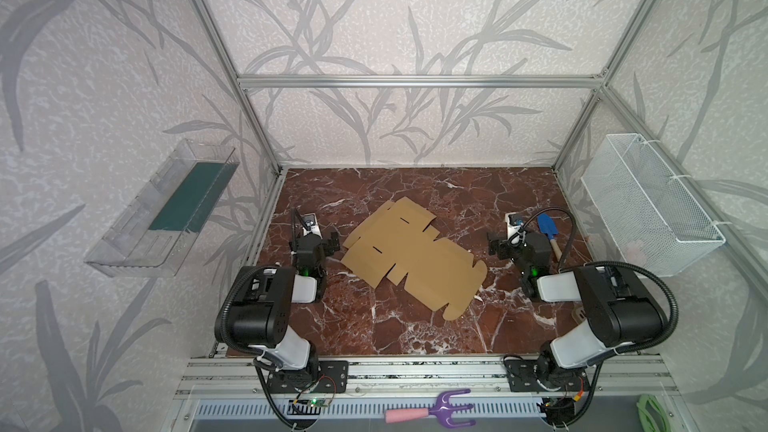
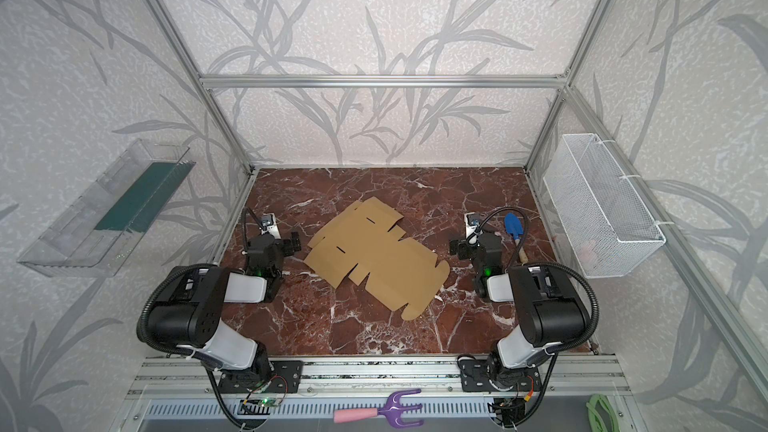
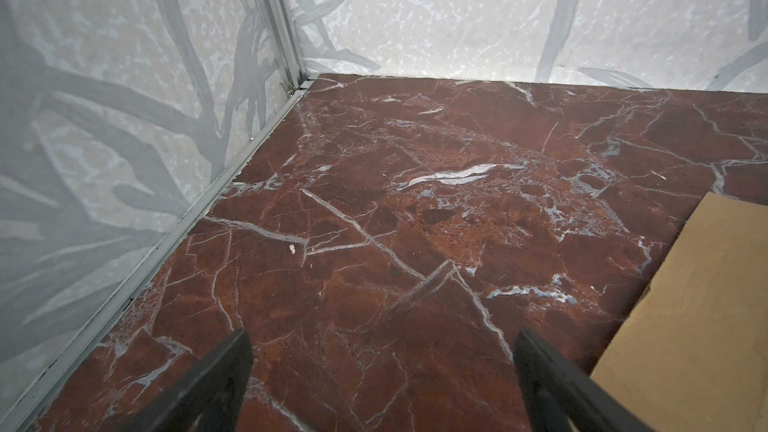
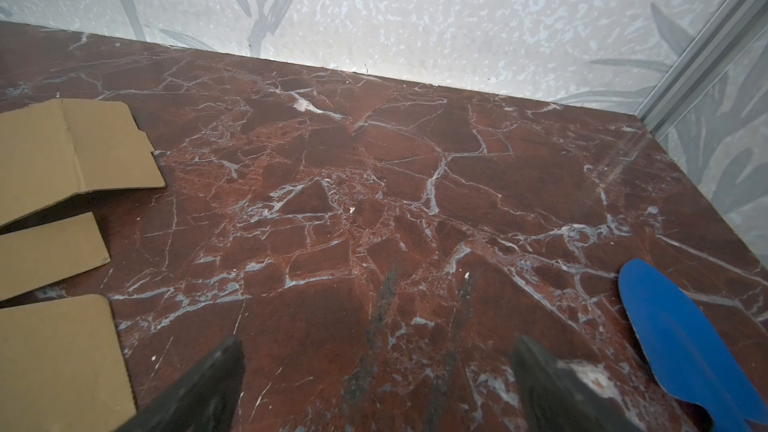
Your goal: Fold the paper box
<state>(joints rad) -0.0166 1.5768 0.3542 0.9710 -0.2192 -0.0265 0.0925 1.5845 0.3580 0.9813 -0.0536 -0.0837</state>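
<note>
The paper box [image 1: 411,257] [image 2: 376,257] lies unfolded and flat on the red marble table [image 1: 415,326], a tan cardboard sheet with flaps, slots and rounded tabs, turned at an angle. My left gripper [image 1: 331,243] [image 2: 294,241] hovers just left of the sheet, open and empty. In the left wrist view the gripper [image 3: 382,340] spans bare marble, with a cardboard flap [image 3: 685,326] off to one side. My right gripper [image 1: 495,245] [image 2: 456,248] stands open and empty to the right of the sheet. In the right wrist view that gripper [image 4: 379,347] is over bare marble too, apart from the box flaps [image 4: 70,147].
A blue trowel [image 1: 545,225] [image 4: 681,334] lies on the table beside my right gripper. A white wire basket [image 1: 648,205] hangs on the right wall and a clear plastic tray [image 1: 166,209] on the left. A purple hand rake [image 1: 440,407] rests on the front rail.
</note>
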